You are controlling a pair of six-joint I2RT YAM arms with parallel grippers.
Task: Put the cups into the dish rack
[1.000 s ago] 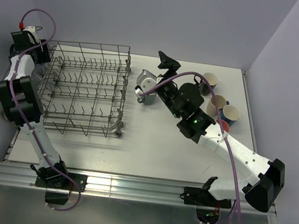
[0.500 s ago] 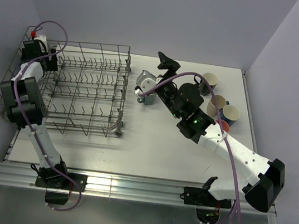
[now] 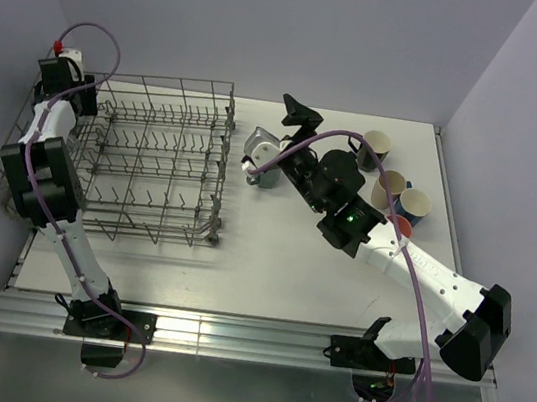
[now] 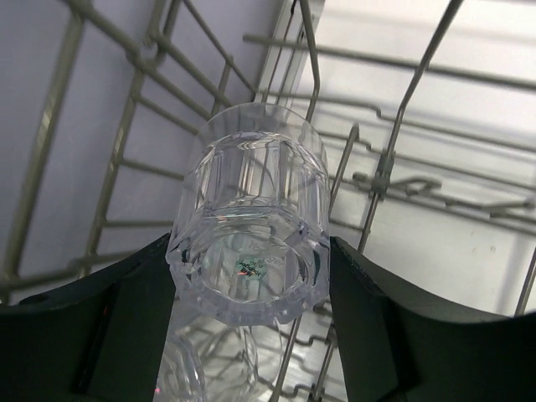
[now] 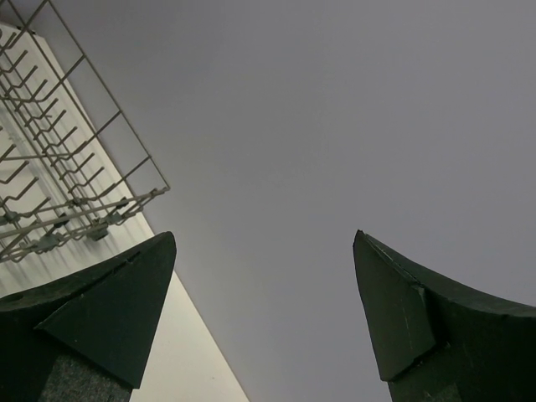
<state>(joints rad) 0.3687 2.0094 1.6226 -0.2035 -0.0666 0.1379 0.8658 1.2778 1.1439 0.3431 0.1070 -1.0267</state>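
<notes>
My left gripper (image 3: 64,80) is at the far left corner of the grey wire dish rack (image 3: 158,159). In the left wrist view it (image 4: 251,272) is shut on a clear glass tumbler (image 4: 251,193), held among the rack's wires (image 4: 381,167). A second clear tumbler (image 4: 180,368) shows just below it. My right gripper (image 3: 300,111) is open and empty, raised right of the rack and pointing at the back wall (image 5: 264,234). A black mug (image 3: 376,146), a beige mug (image 3: 389,189), a blue mug (image 3: 414,205) and a coral mug (image 3: 402,226) stand together at the table's right.
A small grey object (image 3: 264,173) sits between the rack and my right wrist, partly hidden by the arm. The rack's far right corner (image 5: 75,193) shows in the right wrist view. Walls close in the table at the back and both sides.
My left wrist has shifted at the rack's far left corner, first right and nearer, then back a little. The right arm and the mugs have not moved.
</notes>
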